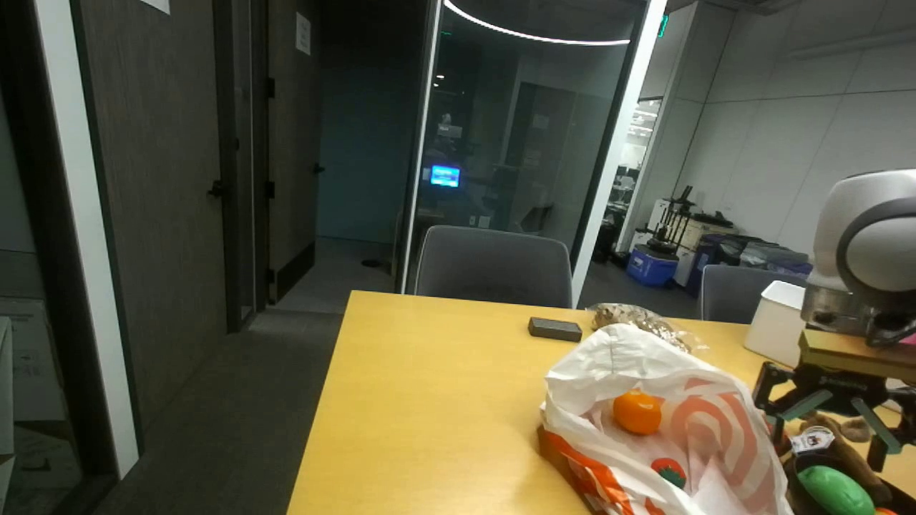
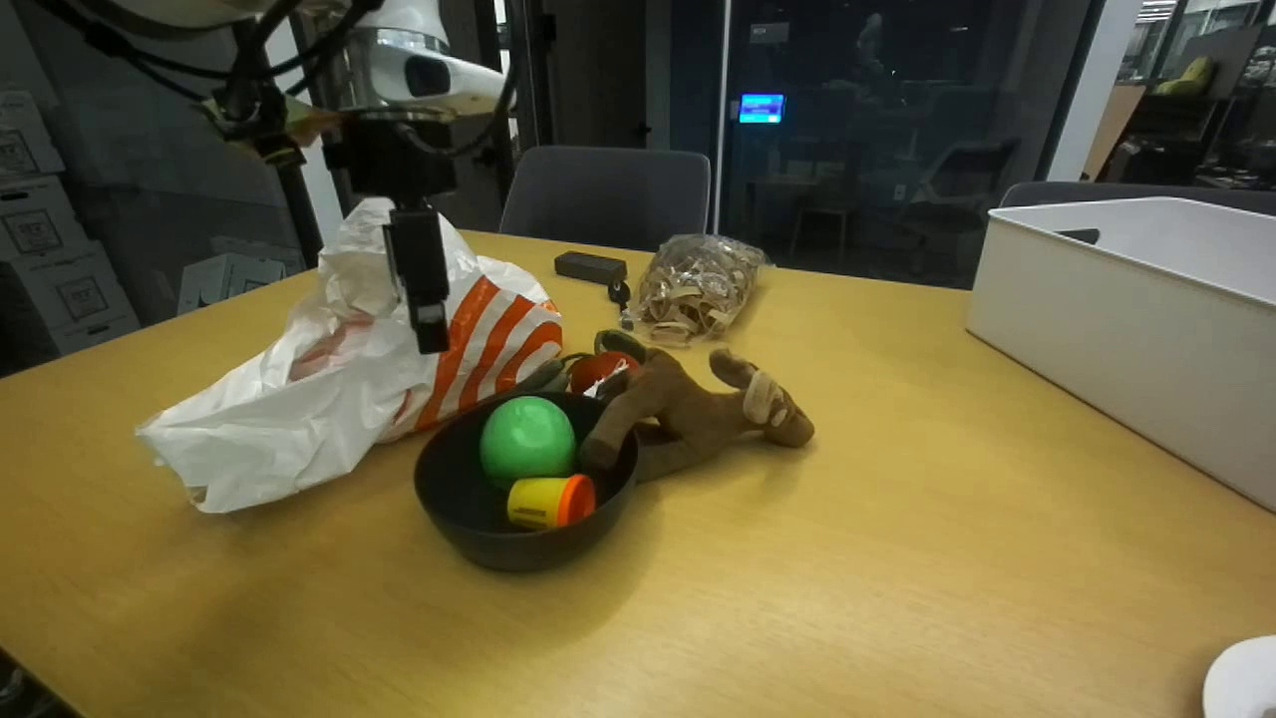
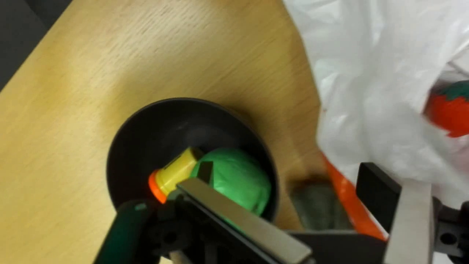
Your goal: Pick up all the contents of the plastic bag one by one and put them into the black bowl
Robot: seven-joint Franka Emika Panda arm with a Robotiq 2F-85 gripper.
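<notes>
The white plastic bag [image 1: 608, 372] with orange print lies with its mouth spread. Inside it show an orange item [image 1: 637, 412] and a red item with a green top [image 1: 669, 472]; the red item [image 3: 450, 110] also appears in the wrist view. Beside the bag stands the black bowl [image 2: 518, 550], holding a green ball [image 2: 526, 439] and a yellow tub with an orange lid [image 2: 543, 502]. My gripper [image 3: 291, 183] is open above, between bowl and bag, with nothing held. From the wrist, one finger partly covers the green ball [image 3: 238, 179].
A brown plush animal [image 2: 698, 404] leans on the bowl's rim. Behind the bowl are a red item [image 2: 601, 369] and dark green pieces. Farther back lie a dark box [image 2: 590, 267] and a clear bag of tan bits [image 2: 698, 289]. A white bin [image 2: 1116, 339] stands across the table.
</notes>
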